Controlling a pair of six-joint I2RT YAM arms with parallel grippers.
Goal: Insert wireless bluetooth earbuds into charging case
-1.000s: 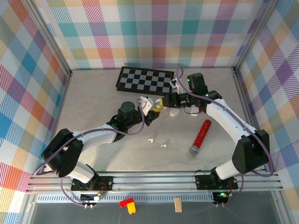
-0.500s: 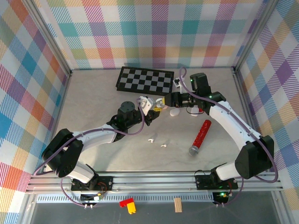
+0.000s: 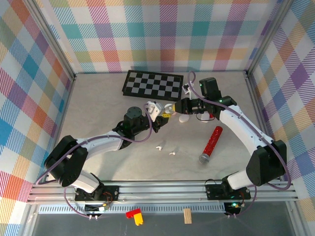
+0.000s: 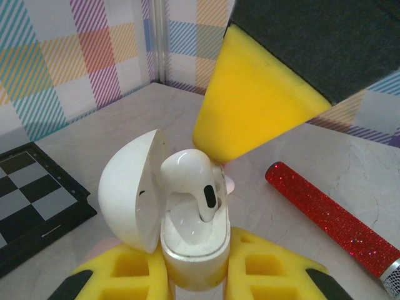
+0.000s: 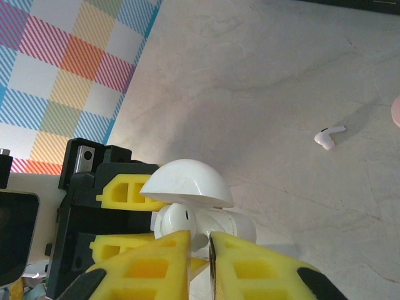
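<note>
My left gripper (image 3: pixel 157 114) is shut on the white charging case (image 4: pixel 194 244), held upright with its lid (image 4: pixel 130 189) swung open. One white earbud (image 4: pixel 190 176) stands in the case with its stem down in a slot and its head above the rim. My right gripper (image 3: pixel 172 108) is nearly shut, and its yellow fingertips (image 4: pixel 250 106) rest on top of that earbud. In the right wrist view the earbud (image 5: pixel 178 219) sits just left of the narrow gap at the right gripper (image 5: pixel 200 240), under the lid (image 5: pixel 187 184). Two more earbuds (image 3: pixel 159 147) (image 3: pixel 172 153) lie loose on the table.
A chessboard (image 3: pixel 153 84) lies at the back of the table. A red glitter tube (image 3: pixel 211 141) lies to the right, and a pale pink round case (image 3: pixel 183 118) rests just beside the grippers. Two loose earbuds lie on the marble surface.
My right gripper has nearly closed its fingers and shifted slightly left, down onto the earbud in the case. The left arm and the case have stayed put.
</note>
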